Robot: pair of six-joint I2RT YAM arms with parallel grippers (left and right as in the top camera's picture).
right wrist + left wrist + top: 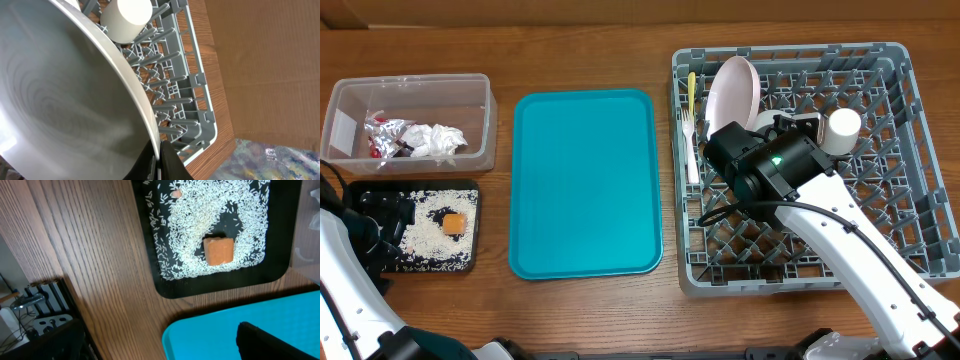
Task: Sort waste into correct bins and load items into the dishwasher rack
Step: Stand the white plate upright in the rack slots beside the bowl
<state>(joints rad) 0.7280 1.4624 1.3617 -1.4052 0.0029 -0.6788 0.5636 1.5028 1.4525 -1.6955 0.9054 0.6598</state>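
The grey dishwasher rack [790, 50] on the right holds an upright pale pink plate [732, 90], a yellow spoon [691, 88], a white fork [689, 150] and a white cup [842, 128]. My right gripper [159, 150] is over the rack, shut on the rim of a white bowl [60, 100] that is tilted above the pegs near the cup [126, 20]. The clear tub [340, 110] holds foil [385, 135], a napkin [438, 138] and a red packet [372, 152]. The black tray [470, 264] holds rice [425, 235] and an orange cube [453, 223]. My left gripper [380, 215] is open and empty beside it.
The teal serving tray [585, 180] lies between the bins and the rack; its corner shows in the left wrist view [240, 330] below the black tray [165, 287]. The grey-green plate is out of view.
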